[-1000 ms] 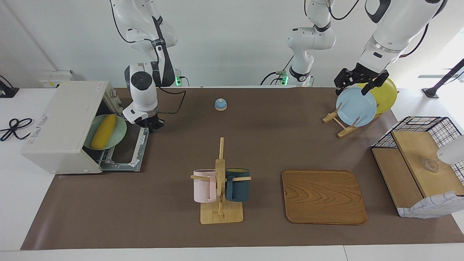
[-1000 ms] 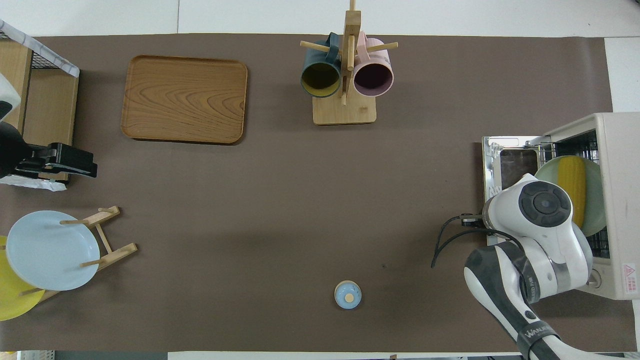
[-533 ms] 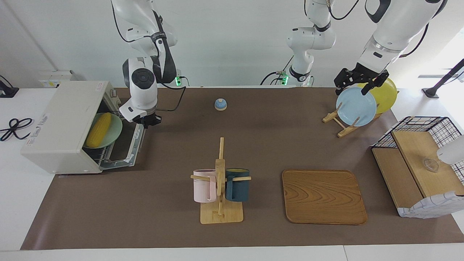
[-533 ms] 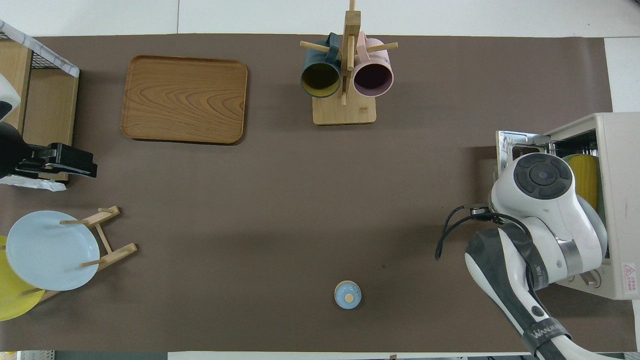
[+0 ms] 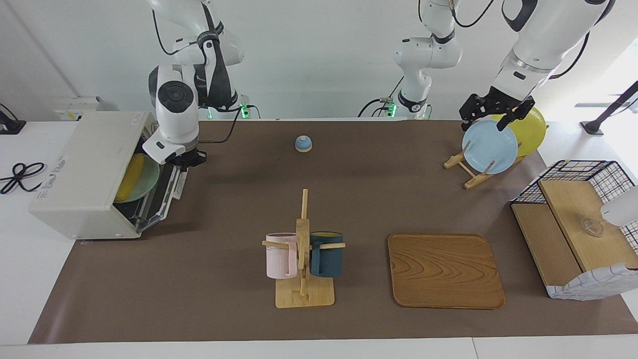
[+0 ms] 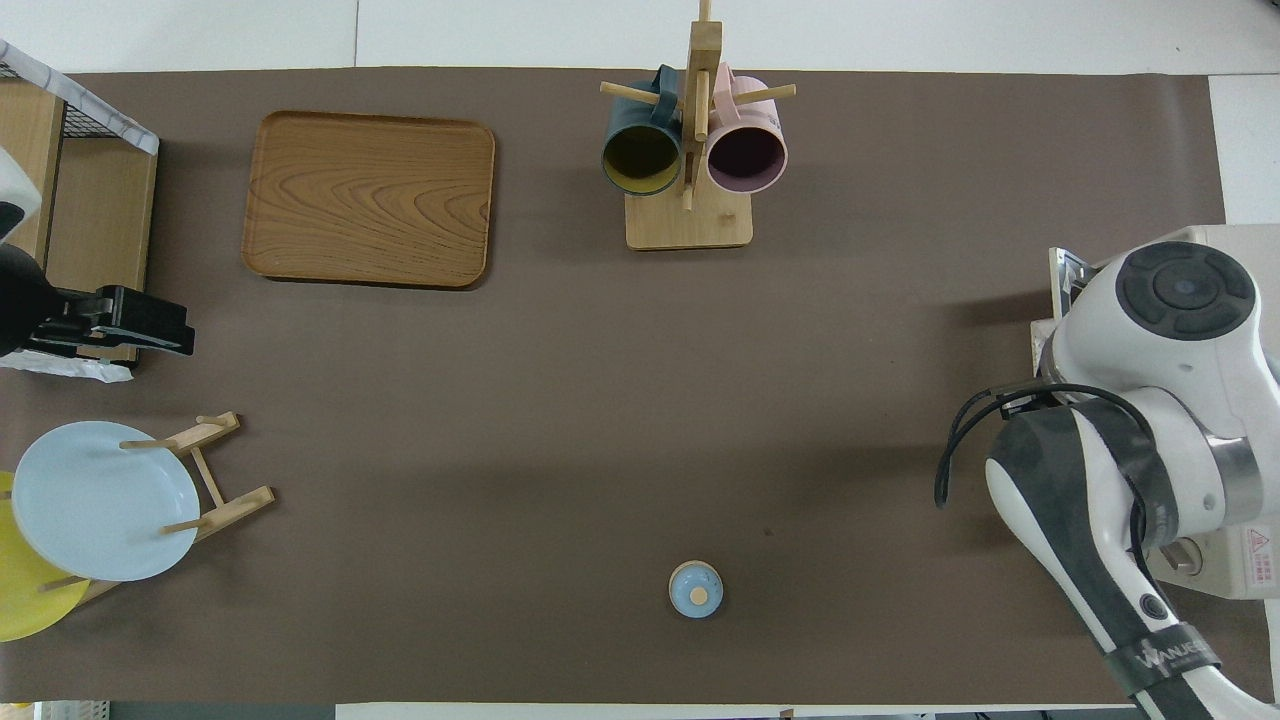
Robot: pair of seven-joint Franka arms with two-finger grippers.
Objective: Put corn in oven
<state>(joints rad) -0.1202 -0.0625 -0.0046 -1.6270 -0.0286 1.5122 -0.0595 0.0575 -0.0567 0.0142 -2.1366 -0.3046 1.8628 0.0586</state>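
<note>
corn: the bright yellow corn cob [image 5: 130, 170] lies on a pale green plate [image 5: 144, 180] inside the cream-white toaster oven [image 5: 84, 174].
my right end effector [image 5: 189, 158]: fingertips together, at the half-raised glass door [image 5: 167, 192].
my left end effector [image 5: 496, 113]: spread wide, empty, over the blue plate [image 5: 489, 146].

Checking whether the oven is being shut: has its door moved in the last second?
Yes. The door has swung up from lying flat toward the oven, now about half shut, pushed by the right gripper.

corn [image 5: 130, 171]: mostly hidden by right arm in overhead view | yellow plate [image 6: 25, 600]: cut off
</note>
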